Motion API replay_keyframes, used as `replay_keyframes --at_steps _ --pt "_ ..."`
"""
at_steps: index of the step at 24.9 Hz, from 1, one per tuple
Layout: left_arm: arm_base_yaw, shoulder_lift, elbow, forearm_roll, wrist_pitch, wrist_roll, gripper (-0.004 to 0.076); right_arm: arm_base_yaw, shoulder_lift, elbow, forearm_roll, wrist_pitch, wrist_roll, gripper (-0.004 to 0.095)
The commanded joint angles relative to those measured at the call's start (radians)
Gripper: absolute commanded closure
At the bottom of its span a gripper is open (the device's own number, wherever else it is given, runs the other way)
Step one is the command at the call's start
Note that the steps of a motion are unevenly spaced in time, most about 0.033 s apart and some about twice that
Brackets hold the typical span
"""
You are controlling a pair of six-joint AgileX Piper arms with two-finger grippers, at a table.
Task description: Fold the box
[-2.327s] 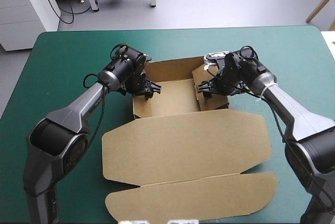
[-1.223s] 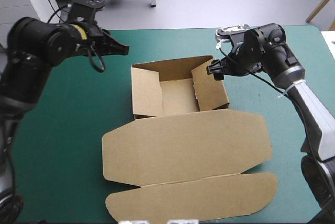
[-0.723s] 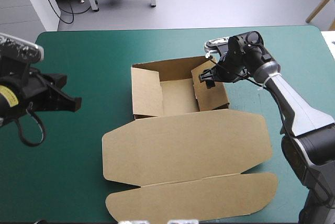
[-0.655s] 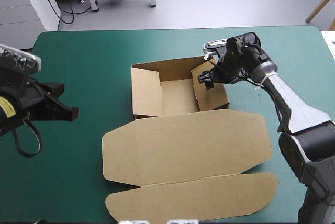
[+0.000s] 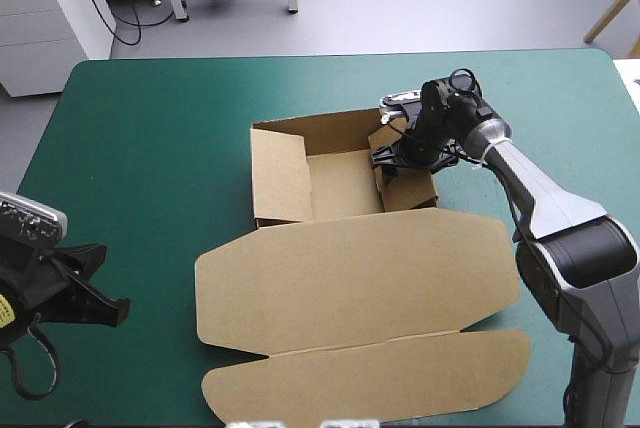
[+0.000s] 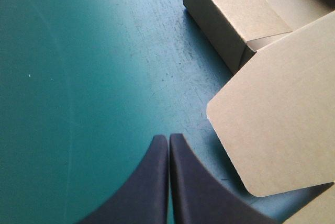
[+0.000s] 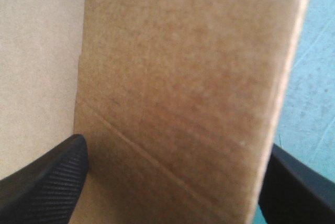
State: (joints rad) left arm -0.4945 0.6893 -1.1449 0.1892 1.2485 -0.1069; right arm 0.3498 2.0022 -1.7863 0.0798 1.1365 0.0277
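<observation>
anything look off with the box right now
Yes: on the box, the right wall flap leans inward, not tucked flat like the left wall. The right tool straddles it, open.

Light over the tabletop (image 5: 150,118) in the high view is bright, even and diffuse, coming from above, with no glare. Shadows are soft: a thin dark rim along the near edges of the box (image 5: 350,278) lid, and a darker patch inside the tray under the right gripper (image 5: 385,160). The left gripper (image 5: 105,306), close to the lens at the near left corner, looks soft. In the left wrist view a pale sheen lies on the tabletop ahead of the fingers (image 6: 157,182), which are pressed together. A blurred shadow sits under the lid's corner. In the right wrist view the board wall is very close, its grain smeared. The fingers (image 7: 47,177) stand dark and apart.
</observation>
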Motion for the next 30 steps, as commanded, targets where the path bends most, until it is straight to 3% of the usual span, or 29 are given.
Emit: replay_keyframes --at_steps 1,4,7,8,14,19,25,30 --pt "-0.002 -0.003 -0.020 0.002 0.046 -0.001 0.0734 -0.006 -0.054 -0.027 0.002 -0.001 -0.012 0.0206" --pt "-0.002 -0.005 -0.020 0.002 0.046 -0.001 0.0734 -0.006 -0.054 -0.027 0.000 0.005 -0.019 0.0469" --pt "-0.002 -0.005 -0.020 0.002 0.046 -0.001 0.0734 -0.006 -0.054 -0.027 -0.009 0.005 -0.019 0.0885" --pt "-0.002 -0.005 -0.020 0.002 0.046 -0.001 0.0734 -0.006 -0.054 -0.027 -0.014 0.011 -0.015 0.0916" --pt "-0.002 -0.005 -0.020 0.002 0.046 -0.001 0.0734 -0.025 -0.056 -0.031 -0.026 0.030 -0.019 0.0927" --pt "-0.002 -0.005 -0.020 0.002 0.046 -0.001 0.0734 -0.124 -0.073 -0.059 -0.028 0.032 -0.039 0.0927" --pt "-0.002 -0.005 -0.020 0.002 0.046 -0.001 0.0734 -0.486 -0.093 -0.218 -0.028 0.033 -0.057 0.0927" --pt "-0.002 -0.005 -0.020 0.008 0.046 -0.001 0.0734 -0.760 -0.071 -0.218 -0.026 -0.075 -0.042 0.0927"
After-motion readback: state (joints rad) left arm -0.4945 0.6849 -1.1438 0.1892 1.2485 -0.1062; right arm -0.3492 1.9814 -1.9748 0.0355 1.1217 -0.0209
